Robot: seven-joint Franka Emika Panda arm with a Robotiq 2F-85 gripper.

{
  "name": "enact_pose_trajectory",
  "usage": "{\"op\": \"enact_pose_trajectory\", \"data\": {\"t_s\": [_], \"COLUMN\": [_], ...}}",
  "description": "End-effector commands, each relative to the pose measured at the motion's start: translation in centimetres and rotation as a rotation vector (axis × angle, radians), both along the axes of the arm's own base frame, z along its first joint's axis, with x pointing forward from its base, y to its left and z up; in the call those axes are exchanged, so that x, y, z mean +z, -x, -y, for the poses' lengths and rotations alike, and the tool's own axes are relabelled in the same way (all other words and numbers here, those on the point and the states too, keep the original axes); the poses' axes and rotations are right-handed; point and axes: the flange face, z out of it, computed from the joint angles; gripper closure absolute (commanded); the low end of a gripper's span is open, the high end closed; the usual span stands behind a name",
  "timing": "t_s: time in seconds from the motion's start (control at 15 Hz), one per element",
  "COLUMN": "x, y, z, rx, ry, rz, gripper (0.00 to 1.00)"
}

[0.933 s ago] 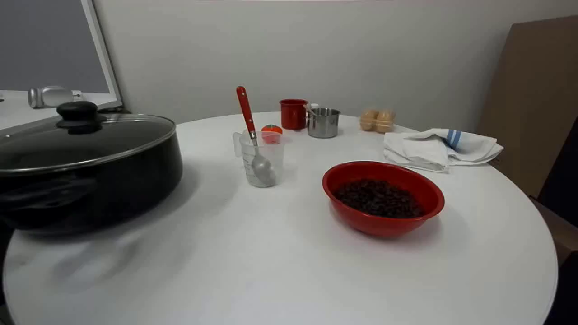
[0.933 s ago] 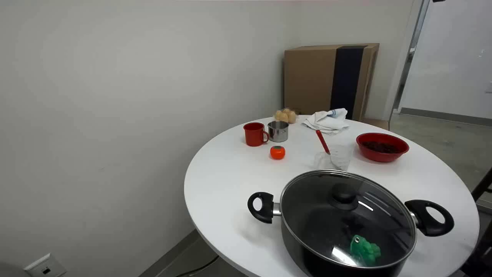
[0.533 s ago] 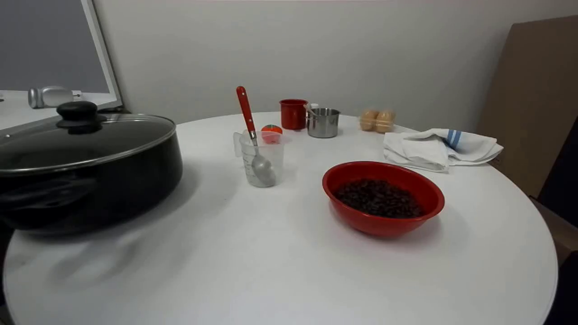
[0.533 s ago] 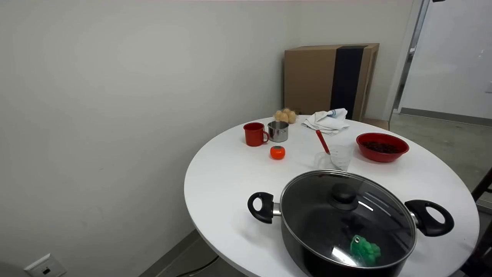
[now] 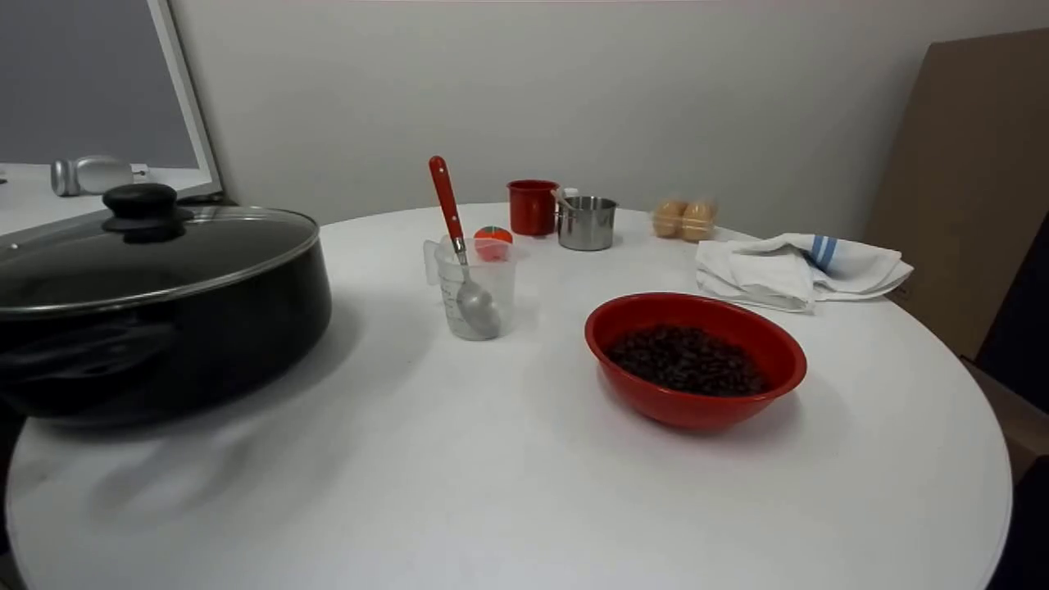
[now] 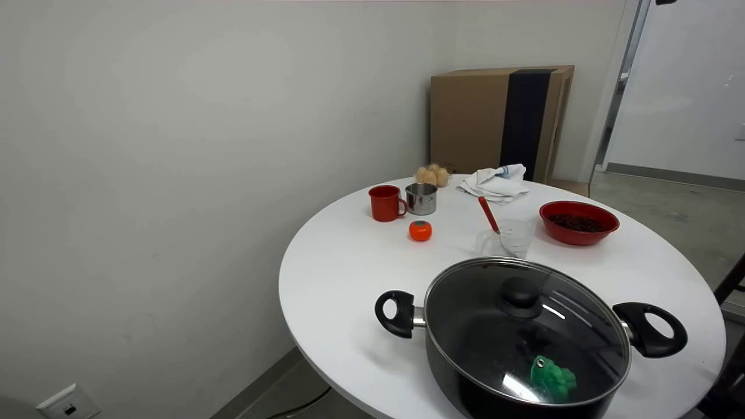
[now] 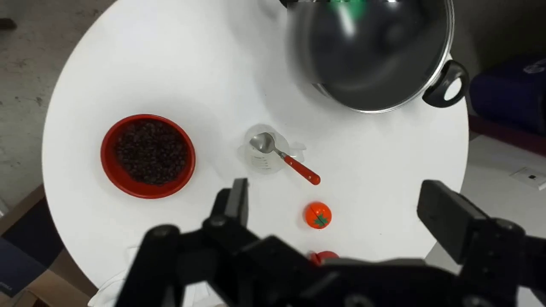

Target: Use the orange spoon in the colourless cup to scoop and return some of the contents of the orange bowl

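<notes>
Jaws are standing wide apart on the six o'clock side of the wrist view. The orange spoon (image 7: 292,162) is leaning in the clear cup (image 7: 261,162), scoop end down, handle poking toward four o'clock. Same view, going by the cup: the orange bowl (image 7: 128,181) is sitting at nine o'clock on the desk (image 7: 192,72), with a bunch of small dark pieces (image 7: 151,149) lying in it. The black pot (image 7: 384,55) is squatting between one and two, and a round orange thing (image 7: 317,214) is sitting near five.
</notes>
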Motion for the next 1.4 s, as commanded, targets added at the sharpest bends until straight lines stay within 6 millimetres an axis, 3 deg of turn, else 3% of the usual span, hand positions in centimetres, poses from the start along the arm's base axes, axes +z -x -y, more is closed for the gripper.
{"op": "enact_pose_trajectory", "data": {"t_s": [0.0, 0.33, 0.6, 1.07, 1.33], "x": [-1.5, -6.8, -10.2, -14.6, -17.7], "y": [-2.7, -7.5, -10.3, -11.5, -13.2], "z": [-0.9, -3.8, -6.8, -13.2, -15.2], "rx": [0.109, 0.339, 0.521, 0.797, 0.875], "ry": [0.109, 0.131, 0.109, 0.215, 0.360], "rz": [-0.074, -0.190, -0.276, -0.442, -0.471], "gripper": [0.00, 0.00, 0.00, 0.00, 0.00]}}
